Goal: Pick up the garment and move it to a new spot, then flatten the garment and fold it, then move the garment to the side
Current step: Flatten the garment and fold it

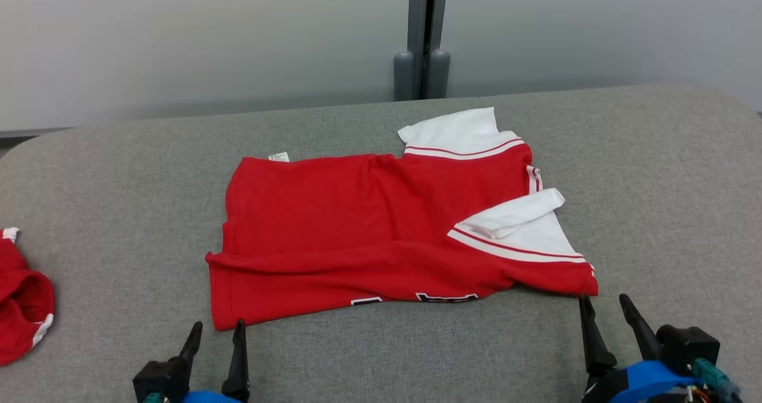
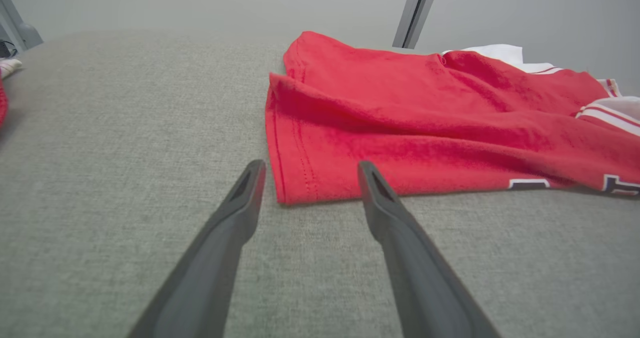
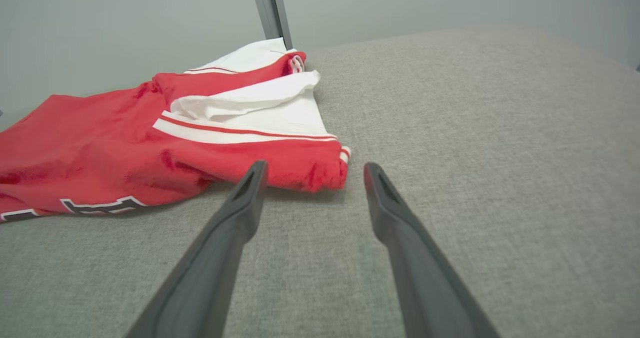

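My left gripper (image 1: 218, 325) stands wide and empty, its fingertips just short of the near left hem corner of the garment (image 1: 369, 230). My right gripper (image 1: 603, 299) is just as wide and empty, with its tips just beside the near right corner below the white sleeve. The red-and-white shirt lies beyond both, across the grey table (image 1: 119, 177). Another red garment (image 1: 21, 302) sits well apart at my left.

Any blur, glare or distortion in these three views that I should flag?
Head view: soft, even light, red garment sharp, a thin shadow under its near edge. Left wrist view: wide-angle stretch, the left tool looms large, the far wall hazy. Right wrist view: same stretch, grey surface bows at its far edge; no glare.
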{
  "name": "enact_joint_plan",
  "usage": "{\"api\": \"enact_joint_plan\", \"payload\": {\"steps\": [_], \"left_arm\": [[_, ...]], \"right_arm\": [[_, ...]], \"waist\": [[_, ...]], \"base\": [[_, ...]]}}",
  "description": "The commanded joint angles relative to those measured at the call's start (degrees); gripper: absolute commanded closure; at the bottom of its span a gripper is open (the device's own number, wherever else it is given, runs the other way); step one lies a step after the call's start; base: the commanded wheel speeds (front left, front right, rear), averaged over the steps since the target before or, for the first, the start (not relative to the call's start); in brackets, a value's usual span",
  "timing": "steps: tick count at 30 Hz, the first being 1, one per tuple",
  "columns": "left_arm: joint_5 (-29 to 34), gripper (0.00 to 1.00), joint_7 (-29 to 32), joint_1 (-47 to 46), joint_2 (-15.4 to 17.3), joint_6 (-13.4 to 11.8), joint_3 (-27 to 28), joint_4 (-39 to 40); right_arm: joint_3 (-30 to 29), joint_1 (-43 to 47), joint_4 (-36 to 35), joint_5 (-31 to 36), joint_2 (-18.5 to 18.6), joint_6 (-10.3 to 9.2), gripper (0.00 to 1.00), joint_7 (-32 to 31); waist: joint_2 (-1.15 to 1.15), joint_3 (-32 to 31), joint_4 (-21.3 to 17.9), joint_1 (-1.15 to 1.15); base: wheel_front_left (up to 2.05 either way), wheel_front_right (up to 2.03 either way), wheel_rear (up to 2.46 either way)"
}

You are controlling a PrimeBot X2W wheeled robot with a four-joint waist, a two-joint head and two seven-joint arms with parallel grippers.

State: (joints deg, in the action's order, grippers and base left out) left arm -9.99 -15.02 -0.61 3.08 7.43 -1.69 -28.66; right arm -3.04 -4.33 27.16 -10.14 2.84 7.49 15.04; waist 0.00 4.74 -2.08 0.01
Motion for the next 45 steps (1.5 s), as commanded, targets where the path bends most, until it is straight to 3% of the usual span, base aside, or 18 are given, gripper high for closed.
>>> {"api": "enact_joint_plan", "payload": {"steps": [1,13,14,16,17,22,23,24,32,39,45], "left_arm": [[-1.1,0.0,-0.17,-1.62,0.18,0.06,0.46,-1.33],[-6.11,0.03,0.19,-8.79,2.99,0.07,-3.63,-8.92],[-6.49,0.37,0.27,-8.83,3.15,0.07,-4.86,-9.64],[-7.43,0.87,0.39,-8.78,3.49,0.07,-6.59,-10.64],[-7.91,1.0,0.45,-8.72,3.73,0.07,-7.59,-10.99],[-10.55,1.0,0.63,-8.4,4.88,0.08,-11.72,-12.18],[-11.05,1.0,0.64,-8.52,5.16,0.08,-12.29,-12.22],[-11.51,1.0,0.64,-8.63,5.45,0.08,-12.68,-12.12],[-12.05,1.0,-0.06,-8.13,6.8,-0.03,-10.17,-7.95],[-9.11,1.0,-0.12,-2.6,5.89,-0.05,-7.87,-6.79],[-7.69,1.0,-0.13,3.25,4.03,-0.05,-7.1,-8.15]], "right_arm": [[0.01,-1.45,-0.02,0.26,0.19,0.0,0.0,0.19],[-0.95,-8.75,1.25,0.77,0.19,0.0,0.0,0.18],[-1.26,-9.23,1.98,0.34,0.19,0.0,0.0,0.18],[-1.82,-10.15,3.72,0.05,0.19,0.0,0.0,0.18],[-2.15,-10.61,4.57,-0.21,0.2,0.0,0.0,0.19],[-1.27,-11.67,11.39,-1.22,0.11,0.0,0.0,-0.03],[-0.67,-11.6,12.67,-1.72,0.05,0.0,0.61,-0.17],[0.06,-11.69,13.53,-2.15,-0.02,0.0,1.0,-0.34],[-3.54,-9.69,10.17,-1.44,0.18,0.0,1.0,0.08],[-8.82,-4.63,9.1,0.09,0.33,-0.05,1.0,0.11],[-8.62,1.68,9.03,-1.75,0.41,-0.06,1.0,0.12]], "waist": [[0.0,1.87,0.56,-0.01],[0.0,9.26,-0.44,-0.01],[0.0,9.58,-0.43,-0.01],[0.0,9.92,-0.31,-0.01],[0.0,10.14,-0.2,-0.01],[0.0,10.61,0.59,-0.01],[0.0,10.61,0.75,-0.01],[0.0,10.55,0.93,-0.01],[0.0,5.84,1.87,-0.01],[0.0,-1.96,2.93,-0.01],[0.0,-4.76,3.34,-0.01]], "base": [[0.0,0.0,0.0],[0.0,0.0,0.0],[0.0,0.0,0.0],[0.0,0.0,0.0],[0.0,0.0,0.0],[0.0,0.0,0.0],[0.0,0.0,0.0],[0.0,0.0,0.0],[0.0,0.0,0.0],[0.0,0.0,0.0],[0.0,0.0,0.0]]}}
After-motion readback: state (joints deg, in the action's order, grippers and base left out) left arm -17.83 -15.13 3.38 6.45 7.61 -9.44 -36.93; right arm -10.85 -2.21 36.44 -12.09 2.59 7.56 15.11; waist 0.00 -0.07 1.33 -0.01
